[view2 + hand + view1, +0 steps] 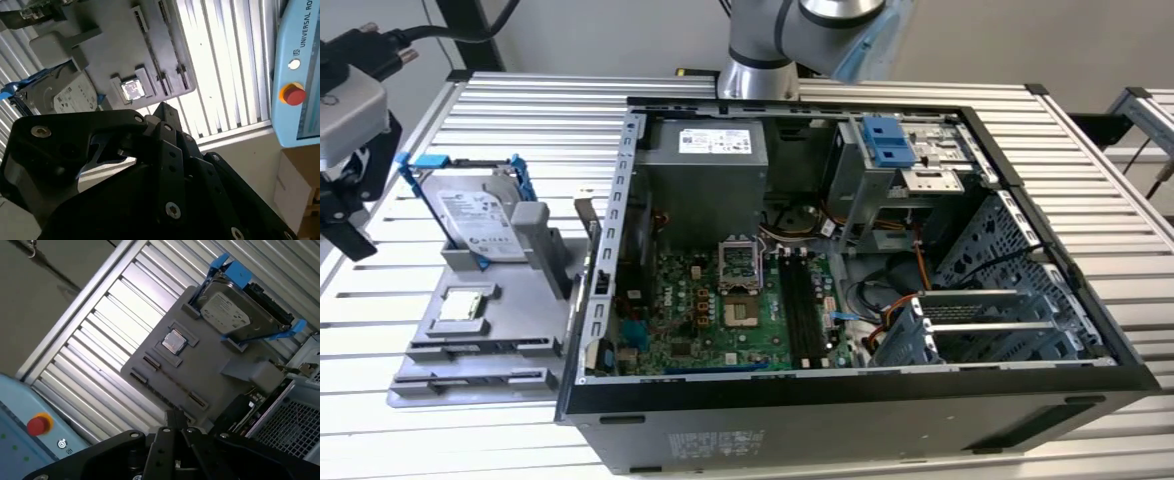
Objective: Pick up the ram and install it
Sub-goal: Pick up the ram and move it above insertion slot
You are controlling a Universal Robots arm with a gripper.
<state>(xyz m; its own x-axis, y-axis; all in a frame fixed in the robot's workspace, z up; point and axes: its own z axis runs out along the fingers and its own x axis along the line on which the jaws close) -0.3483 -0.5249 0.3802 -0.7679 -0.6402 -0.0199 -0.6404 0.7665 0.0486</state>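
Open computer case [854,420] sits mid-table [1121,230], with the motherboard [707,320] lying flat inside. Just beside it, on the exterior view's left, is the holder [507,335]: the hard drive [480,225] stands upright at its far end, and the processor chip [463,303] lies in a pocket nearer the camera. The arm's base [761,60] rises behind the case.

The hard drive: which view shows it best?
The first wrist view: the hard drive shows its whole labelled face, unobstructed. The exterior view has the drive far off, standing in the grey holder. In the second wrist view the claw covers part of it.
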